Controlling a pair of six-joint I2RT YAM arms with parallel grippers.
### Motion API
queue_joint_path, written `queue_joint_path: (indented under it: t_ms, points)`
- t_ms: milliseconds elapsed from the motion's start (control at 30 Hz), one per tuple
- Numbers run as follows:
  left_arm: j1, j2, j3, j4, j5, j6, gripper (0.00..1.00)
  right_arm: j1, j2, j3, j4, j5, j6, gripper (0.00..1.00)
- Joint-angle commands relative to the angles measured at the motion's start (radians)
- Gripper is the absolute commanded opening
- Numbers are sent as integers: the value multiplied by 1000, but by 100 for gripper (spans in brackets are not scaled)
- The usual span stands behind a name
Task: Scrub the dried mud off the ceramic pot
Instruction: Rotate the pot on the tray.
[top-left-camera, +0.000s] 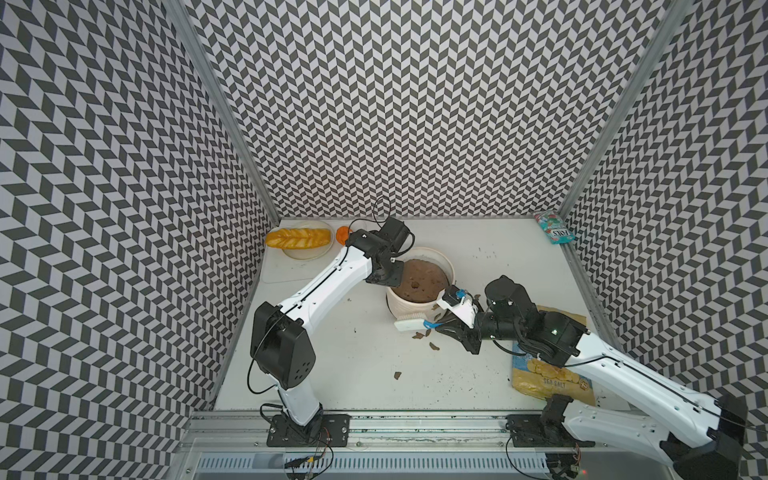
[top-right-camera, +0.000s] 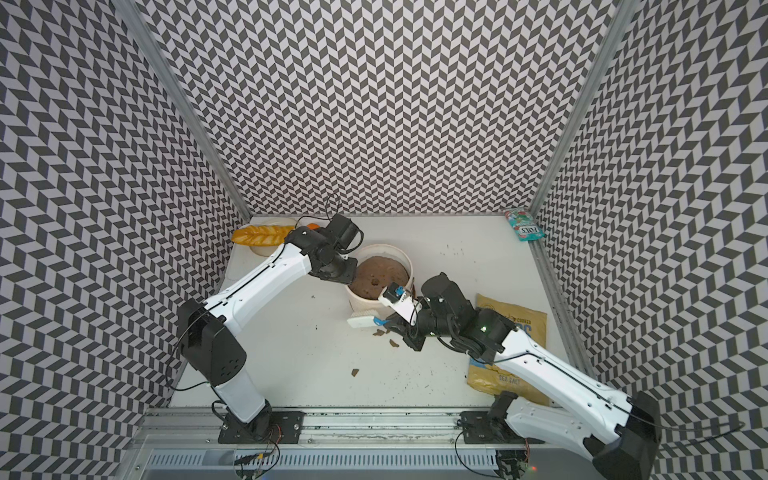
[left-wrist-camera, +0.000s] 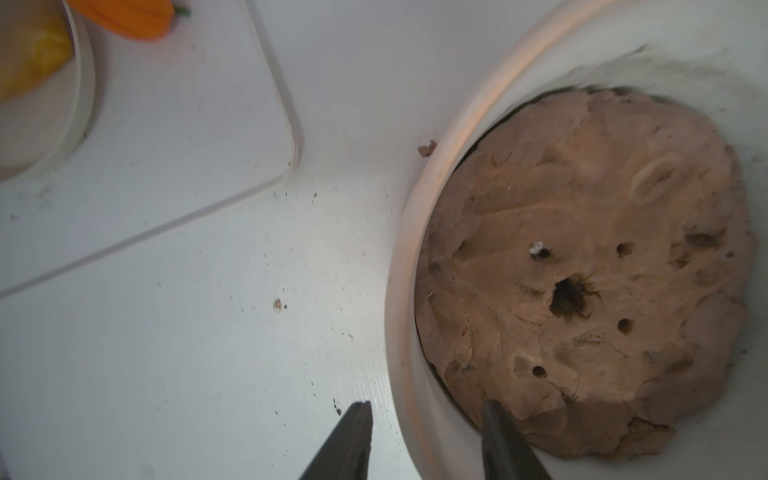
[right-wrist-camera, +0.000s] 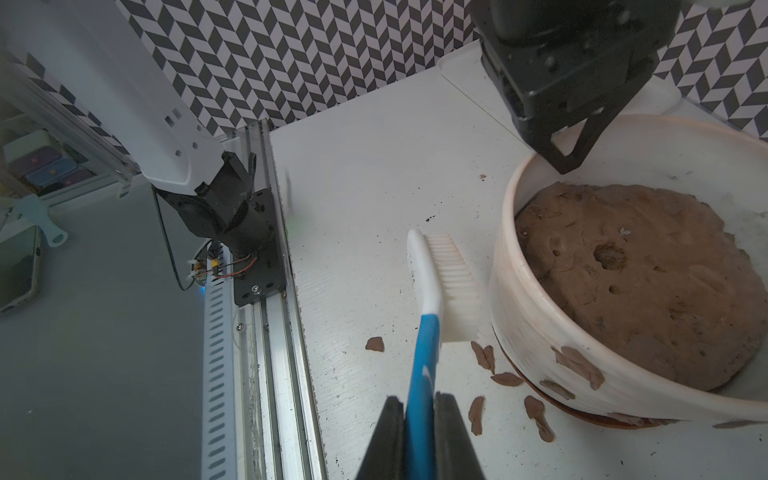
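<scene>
Quick rundown, taking the back wall as 12 o'clock. The pot (top-left-camera: 409, 311) sits roughly mid-surface on a brown saucer (right-wrist-camera: 582, 414). It's full of soil (top-left-camera: 424, 278) with a hole in the middle.

Your right pincer (right-wrist-camera: 419, 399) is pinching the blue handle of the brush (right-wrist-camera: 434, 282), and the arm comes in from the pot's 4 o'clock. The white brush head is down low at the pot's 6 o'clock. Its bristles face the ribbed wall and look like they're touching it.

The dried mud (right-wrist-camera: 577, 365) is stuck in a few tan blotches on the wall at about 5 o'clock, just beside the brush head. More of it lies loose on the surface (top-left-camera: 332, 374) at the foot of the pot, with one stray bit further out toward 6 o'clock.

Your left pincer (left-wrist-camera: 426, 405) is at the pot's 9 o'clock, spread across the rim. One finger is outside the wall and the other is inside, over the soil. Can't tell if either finger actually touches the rim.

Other stuff around:
- a plate (top-left-camera: 309, 254) with bread (top-left-camera: 297, 237) sits on a white board (left-wrist-camera: 187, 145) at 10 o'clock
- something orange (top-left-camera: 341, 235) is just beside the plate
- a small packet (top-left-camera: 555, 226) is in the 2 o'clock corner
- a chip bag (top-left-camera: 548, 386) lies at 4 o'clock, partly under your right arm
</scene>
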Motion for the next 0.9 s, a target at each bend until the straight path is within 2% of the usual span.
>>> queue_joint_path:
  t_ms: [0,233,433,867]
  points:
    - [-5,-50,-20,-16,-29,-99,42,-3,-37,-12,80,-28,20,0]
    - [-39,-40,-47,-23,6,-163,36,-2,-77,-50,114,-46,42,0]
    - [-73,1,8,-70,-10,-202,34,-3,-77,-57,115,24,65,0]
    - [-80,68,64,-89,-33,-183,24,-3,-66,-46,107,107,90,0]
